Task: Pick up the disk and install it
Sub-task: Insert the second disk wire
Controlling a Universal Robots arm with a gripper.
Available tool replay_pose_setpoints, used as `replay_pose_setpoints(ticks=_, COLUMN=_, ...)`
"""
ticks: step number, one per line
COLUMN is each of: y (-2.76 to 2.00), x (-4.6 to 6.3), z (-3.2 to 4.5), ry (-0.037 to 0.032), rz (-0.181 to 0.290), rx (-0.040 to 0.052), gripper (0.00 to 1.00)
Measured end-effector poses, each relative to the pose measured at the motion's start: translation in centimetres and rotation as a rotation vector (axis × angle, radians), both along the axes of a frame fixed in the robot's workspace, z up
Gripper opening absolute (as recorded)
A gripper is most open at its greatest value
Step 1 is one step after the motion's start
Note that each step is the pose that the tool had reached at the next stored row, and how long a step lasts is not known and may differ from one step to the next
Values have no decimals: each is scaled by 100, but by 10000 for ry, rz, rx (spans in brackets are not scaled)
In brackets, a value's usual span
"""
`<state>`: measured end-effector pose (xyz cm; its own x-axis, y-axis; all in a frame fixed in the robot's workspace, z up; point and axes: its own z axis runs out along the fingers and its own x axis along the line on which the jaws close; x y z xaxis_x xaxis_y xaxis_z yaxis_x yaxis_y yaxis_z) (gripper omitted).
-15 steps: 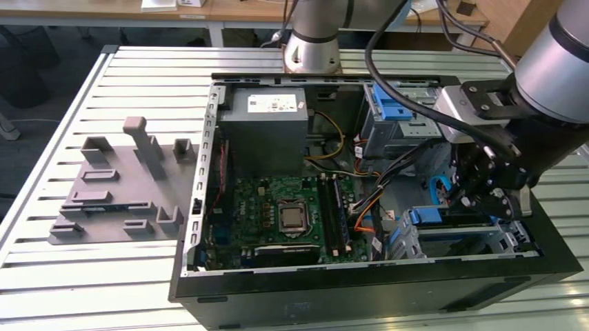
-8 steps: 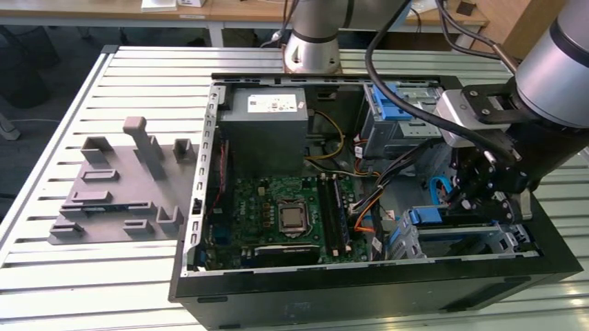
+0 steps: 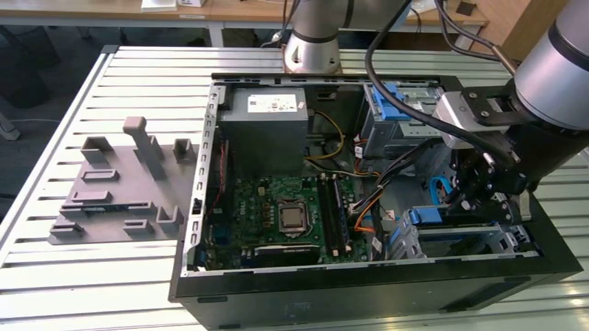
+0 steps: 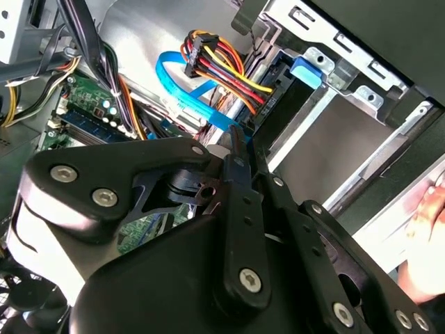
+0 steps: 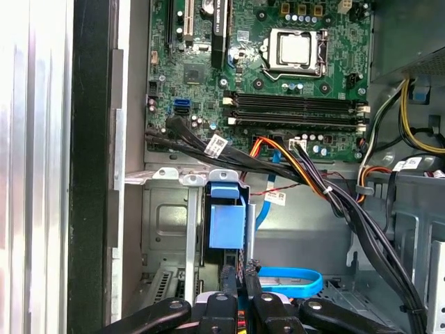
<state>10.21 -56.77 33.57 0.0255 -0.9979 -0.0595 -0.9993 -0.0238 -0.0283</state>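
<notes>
The disk (image 3: 426, 216) stands on edge in the drive cage (image 3: 501, 241) at the case's front corner, on the exterior view's right. Its blue carrier tab (image 5: 227, 223) faces up in the first wrist view, and that tab (image 4: 306, 72) also shows in the second wrist view. My gripper (image 3: 463, 202) reaches down into the case right beside the disk. Its two black fingers (image 5: 229, 282) stand close together, shut, with only a thin slit between them and most likely something thin gripped. The fingertips (image 4: 236, 142) sit at the disk's near end; whether they touch it is unclear.
The open computer case (image 3: 198, 207) lies on a slatted table. Inside are the motherboard (image 3: 276, 207), a grey power supply (image 3: 262, 124) and cable bundles (image 5: 306, 174). A blue flat cable (image 5: 292, 280) loops by the fingers. A grey fixture (image 3: 120, 186) lies outside. A person's hand (image 4: 431, 209) rests near the case.
</notes>
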Motion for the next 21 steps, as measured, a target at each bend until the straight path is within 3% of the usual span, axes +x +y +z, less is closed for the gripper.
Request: replay_pose_setpoints(ticks=21, y=-13, x=14, z=-52, ry=0, rz=-1, rx=7, gripper=16)
